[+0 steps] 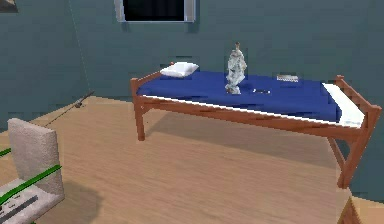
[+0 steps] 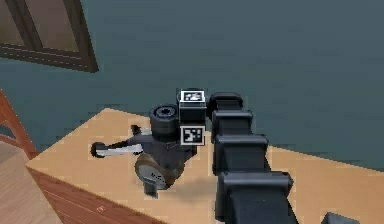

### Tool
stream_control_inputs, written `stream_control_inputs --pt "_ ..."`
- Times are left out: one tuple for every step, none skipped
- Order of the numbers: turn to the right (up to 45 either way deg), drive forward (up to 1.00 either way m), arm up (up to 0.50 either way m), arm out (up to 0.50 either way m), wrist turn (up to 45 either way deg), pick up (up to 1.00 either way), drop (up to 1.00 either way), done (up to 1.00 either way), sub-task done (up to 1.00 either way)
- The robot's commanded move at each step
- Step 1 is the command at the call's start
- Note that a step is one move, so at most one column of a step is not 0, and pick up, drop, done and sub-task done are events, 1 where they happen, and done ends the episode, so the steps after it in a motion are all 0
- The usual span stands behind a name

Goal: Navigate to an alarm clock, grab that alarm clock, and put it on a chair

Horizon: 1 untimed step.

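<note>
Left of the bed (image 1: 290, 100), and nearer the camera, a pale chair (image 1: 35, 160) stood on the wooden floor. At the bed's left end lay a white pillow (image 1: 180, 69). Near the middle of its blue cover a grey statue (image 1: 235, 68) stood upright. Toward its right end lay a small dark thing (image 1: 288, 77), too small to name.

In the arm side view the gripper (image 2: 112, 146) reached over a wooden tabletop (image 2: 70, 152), with the dark arm (image 2: 240, 160) to its right. A dark round thing (image 2: 162, 117) sat by the gripper's body, and it could not be told whether this was the alarm clock. Neither how the jaws stood nor whether the gripper held anything could be told.
</note>
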Motion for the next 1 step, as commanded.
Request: stream_control_inputs --pt "0.0 0.00 0.00 0.00 33.0 0.00 0.00 0.00 0.00"
